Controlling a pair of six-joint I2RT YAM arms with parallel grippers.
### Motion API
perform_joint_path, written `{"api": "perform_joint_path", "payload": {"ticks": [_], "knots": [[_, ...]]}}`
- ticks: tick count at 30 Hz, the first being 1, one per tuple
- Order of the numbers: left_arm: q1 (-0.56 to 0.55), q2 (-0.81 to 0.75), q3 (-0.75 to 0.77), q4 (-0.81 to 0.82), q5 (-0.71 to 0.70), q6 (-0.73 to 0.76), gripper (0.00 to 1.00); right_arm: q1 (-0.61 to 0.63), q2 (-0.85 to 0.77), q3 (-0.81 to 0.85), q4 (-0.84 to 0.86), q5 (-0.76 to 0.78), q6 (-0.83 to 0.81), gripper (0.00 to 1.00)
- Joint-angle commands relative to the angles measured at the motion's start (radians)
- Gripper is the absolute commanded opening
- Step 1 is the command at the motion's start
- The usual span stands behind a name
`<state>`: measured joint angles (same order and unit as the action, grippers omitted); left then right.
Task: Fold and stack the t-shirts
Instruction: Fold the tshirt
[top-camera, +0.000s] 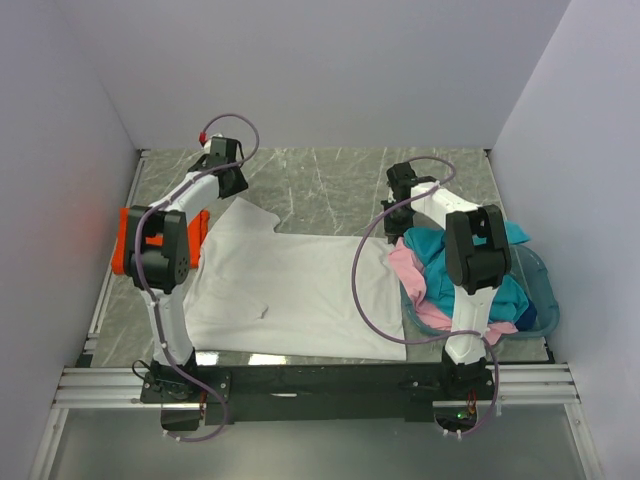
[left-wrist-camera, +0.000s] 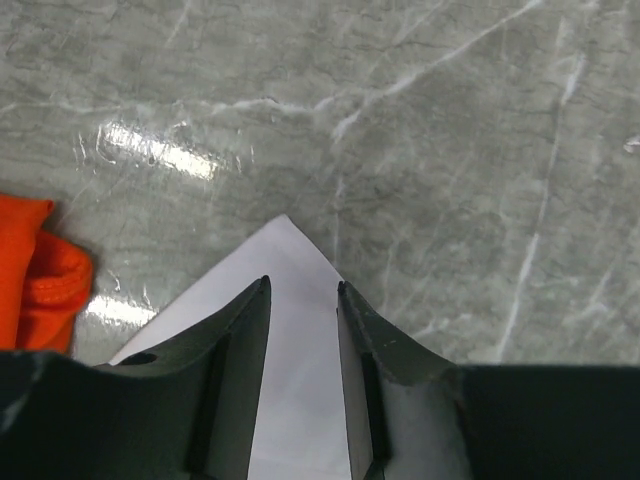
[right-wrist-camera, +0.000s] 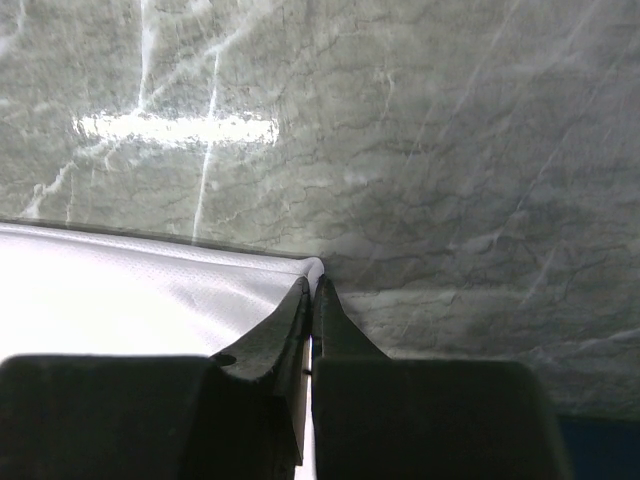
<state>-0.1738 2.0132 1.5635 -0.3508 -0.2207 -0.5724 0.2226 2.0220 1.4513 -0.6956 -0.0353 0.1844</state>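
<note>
A white t-shirt (top-camera: 300, 290) lies spread flat on the marble table. My left gripper (top-camera: 232, 188) is open over its far left sleeve; in the left wrist view the gripper (left-wrist-camera: 303, 290) straddles the pointed white sleeve corner (left-wrist-camera: 290, 250). My right gripper (top-camera: 397, 215) is at the shirt's far right corner; in the right wrist view it (right-wrist-camera: 313, 285) is shut on the white hem (right-wrist-camera: 120, 290). An orange t-shirt (top-camera: 197, 235) lies folded at the left, also in the left wrist view (left-wrist-camera: 35, 275). Teal (top-camera: 440, 255) and pink (top-camera: 405, 265) t-shirts are heaped at the right. A second white shirt is not visible.
A translucent teal basket (top-camera: 545, 290) at the right holds the teal and pink heap, which spills over its left rim. White walls enclose the table on three sides. Bare marble (top-camera: 330, 185) lies beyond the shirt.
</note>
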Motion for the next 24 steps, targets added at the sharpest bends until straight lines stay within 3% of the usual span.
{"api": "perform_joint_path", "payload": {"ticks": [1,6,24], "knots": [[0.007,0.051,0.073,-0.025,-0.048,0.045,0.39,0.006,-0.054,-0.006,-0.004,0.003,-0.011,0.0],[0.017,0.124,0.159,-0.085,-0.034,0.06,0.4,0.009,-0.049,-0.005,-0.005,-0.003,-0.011,0.0],[0.02,0.228,0.202,-0.074,0.009,0.078,0.4,0.02,-0.029,0.012,-0.013,-0.02,-0.01,0.0]]}}
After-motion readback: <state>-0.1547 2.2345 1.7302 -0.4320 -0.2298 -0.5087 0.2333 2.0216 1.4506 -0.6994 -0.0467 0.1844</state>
